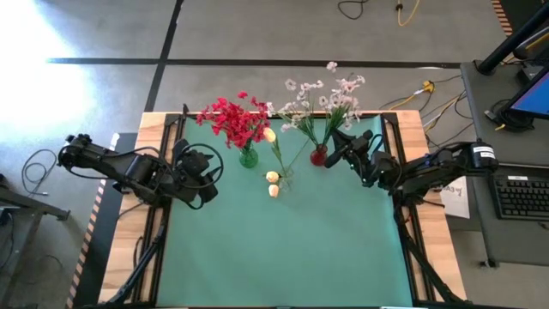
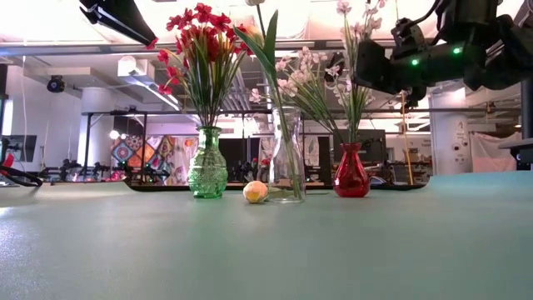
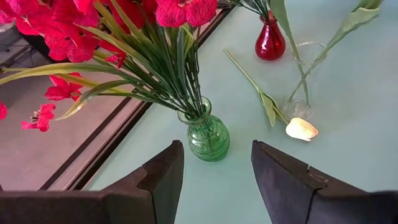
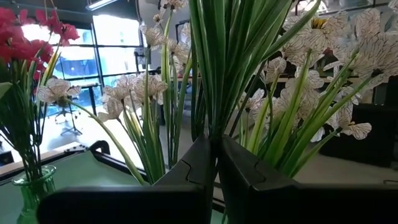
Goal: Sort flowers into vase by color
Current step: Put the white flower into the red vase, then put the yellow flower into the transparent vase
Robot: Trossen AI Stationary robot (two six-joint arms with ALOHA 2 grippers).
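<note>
A green glass vase [image 1: 248,157] [image 3: 208,137] stands on the green mat and holds the red flowers [image 1: 232,118] [image 2: 200,37]. The red vase [image 1: 318,155] [image 2: 351,171] holds white sprays [image 1: 330,93]. Between them stands a clear vase [image 2: 287,158] [image 3: 305,81] with two cream rosebud stems leaning in it. Another rosebud [image 1: 274,190] [image 3: 301,129] lies on the mat beside it. My left gripper [image 1: 210,163] [image 3: 217,149] is open and hovers just left of the green vase. My right gripper [image 1: 337,142] [image 4: 216,152] is shut among the white sprays above the red vase. My right gripper pinches green stems of the white spray [image 4: 212,127] between its two fingers, coming level from the table's right. The stems rise upright above the fingertips. Their lower part is hidden behind the fingers.
Wooden table edges and black rails border the green mat [image 1: 292,249], whose near half lies bare. The three vases stand in a row near the far edge. Cables and a desk with a keyboard [image 1: 523,196] lie off to the right.
</note>
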